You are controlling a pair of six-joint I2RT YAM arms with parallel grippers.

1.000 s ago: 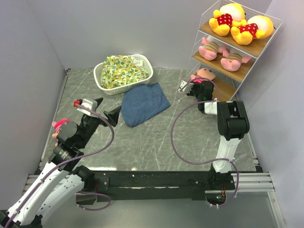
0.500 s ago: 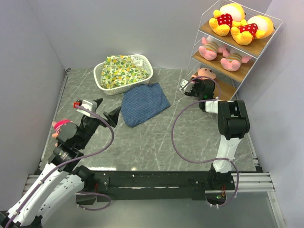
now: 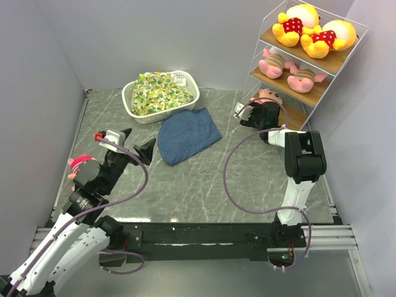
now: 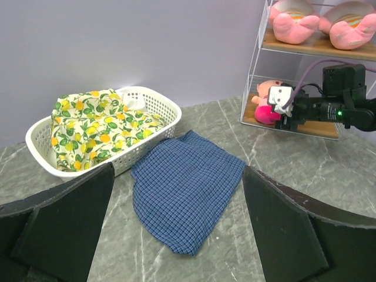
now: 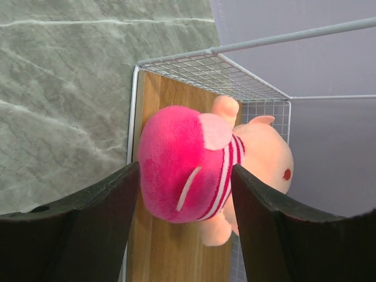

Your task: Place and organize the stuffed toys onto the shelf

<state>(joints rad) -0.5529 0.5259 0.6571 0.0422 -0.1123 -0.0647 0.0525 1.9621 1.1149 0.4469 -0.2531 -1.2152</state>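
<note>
Right gripper (image 5: 185, 170) jaws apart, either side of pink-topped doll (image 3: 270, 95) lying on bottom board (image 5: 155, 106) of shelf (image 3: 334, 62). Bears (image 3: 312, 28) on top board, piglets (image 3: 291, 71) on middle board. Second doll (image 3: 79, 164) far left of shelf. Left gripper (image 3: 137, 141) jaws wide apart, holding nothing

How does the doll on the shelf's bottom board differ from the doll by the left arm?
Place: the shelf doll lies on the lowest board of the shelf; the other doll lies at the left edge of the table, beside the left arm. Gripper: the right gripper, open, straddles the shelf doll; the left gripper, open, is apart from the other doll. Both wear pink striped tops.
</note>
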